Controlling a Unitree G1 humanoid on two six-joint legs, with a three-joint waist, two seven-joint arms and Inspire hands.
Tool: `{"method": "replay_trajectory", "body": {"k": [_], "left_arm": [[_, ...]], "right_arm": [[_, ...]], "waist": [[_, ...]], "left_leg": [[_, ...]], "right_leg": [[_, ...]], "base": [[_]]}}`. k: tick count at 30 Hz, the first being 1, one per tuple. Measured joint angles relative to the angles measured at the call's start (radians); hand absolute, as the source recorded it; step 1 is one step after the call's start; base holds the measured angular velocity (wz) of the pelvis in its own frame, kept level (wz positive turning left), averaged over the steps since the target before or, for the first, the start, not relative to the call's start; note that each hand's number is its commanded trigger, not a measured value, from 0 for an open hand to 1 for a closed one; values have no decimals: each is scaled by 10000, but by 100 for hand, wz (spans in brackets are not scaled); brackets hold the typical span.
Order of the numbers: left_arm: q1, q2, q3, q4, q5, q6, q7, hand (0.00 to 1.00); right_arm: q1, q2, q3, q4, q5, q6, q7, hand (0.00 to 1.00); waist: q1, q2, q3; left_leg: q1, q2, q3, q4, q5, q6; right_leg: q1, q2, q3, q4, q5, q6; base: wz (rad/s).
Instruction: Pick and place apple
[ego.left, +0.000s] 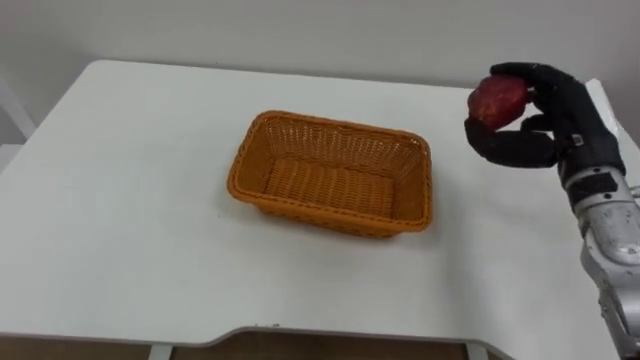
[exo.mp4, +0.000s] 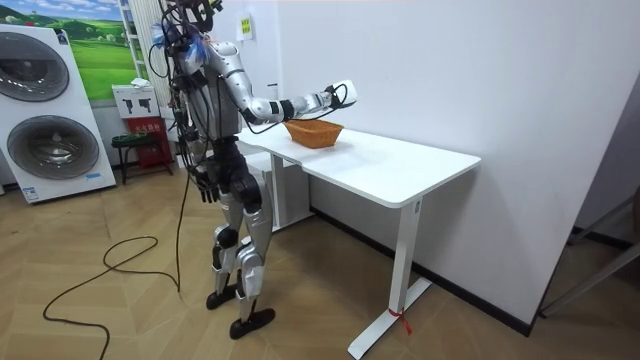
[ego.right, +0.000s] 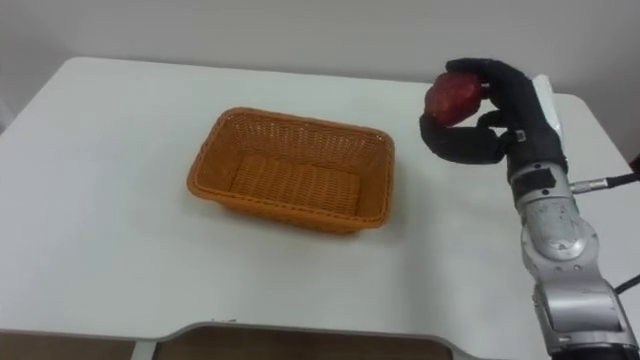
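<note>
My right hand (ego.left: 545, 120) (ego.right: 495, 115) is raised above the white table (ego.left: 120, 200) to the right of the basket, its black fingers curled round a red apple (ego.left: 496, 98) (ego.right: 453, 97). The orange wicker basket (ego.left: 335, 172) (ego.right: 292, 168) sits in the middle of the table with nothing in it. In the room view I stand at the table's long front side with my right arm stretched out over it, the hand (exo.mp4: 342, 95) just past the basket (exo.mp4: 313, 133). My left hand (exo.mp4: 204, 183) hangs at my side.
The table (exo.mp4: 400, 165) stands against a white wall. Washing machines (exo.mp4: 50, 115) and a small green stool (exo.mp4: 135, 145) stand behind me at the room view's left.
</note>
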Motion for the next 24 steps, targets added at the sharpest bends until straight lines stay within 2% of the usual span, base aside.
{"method": "replay_trajectory", "body": {"k": [2, 5, 7, 11, 12, 14, 15, 24], "left_arm": [[-15, 11, -70, -31, -7, -1, 2, 0], [-53, 33, -620, -28, -105, -9, -2, 0], [-126, 27, -865, -15, -115, -36, -14, 0], [-224, 19, -972, -7, -111, -83, -14, 0], [-293, 20, -1050, -8, -110, -83, -14, 0], [-291, 21, -1067, 0, -102, -64, -14, 0], [-302, 14, -1080, -2, -100, -26, -14, 0], [-360, 13, -1168, -3, -108, 79, 17, 0]], "right_arm": [[0, 6, 272, -371, -79, 3, 137, 100], [1, 29, 1060, -709, -76, 20, 563, 100], [7, 105, 1538, -801, -90, 23, 1088, 100], [7, 241, 1922, -1110, -81, 145, 1530, 100], [7, 242, 2018, -1200, -81, 159, 1606, 95], [6, 241, 2202, -1254, -73, 160, 1656, 29], [6, 242, 2300, -1253, -73, 185, 1727, 0], [6, 303, 2928, -1251, -49, 372, 1863, 0]], "waist": [[-4, -3, -2], [40, -6, -4], [158, -29, -9], [440, -17, 0], [485, -12, 3], [575, -3, 8], [629, 4, 12], [770, 136, 64]], "left_leg": [[-48, 8, 6, 5, 4, -6], [-15, 11, 11, 5, 4, -6], [-20, 10, 4, 5, 4, -6], [-7, 9, 48, -40, 4, -6], [-12, 9, 46, -53, 4, -6], [-36, 10, 20, -58, 4, -6], [-26, 10, 21, -56, 4, -6], [-90, 7, -2, -28, 4, -6]], "right_leg": [[5, 6, -6, 0, 16, -5], [34, 11, 13, 0, 18, -8], [14, 9, 32, -1, 19, -6], [-3, 26, 127, -7, 24, 3], [-3, 25, 123, -9, 25, 4], [11, 29, 115, -16, 25, 4], [20, 30, 119, -20, 25, 4], [-7, 22, 97, -10, 25, 4]], "base": [[0], [0], [0], [-3], [0], [0], [0], [0]]}}
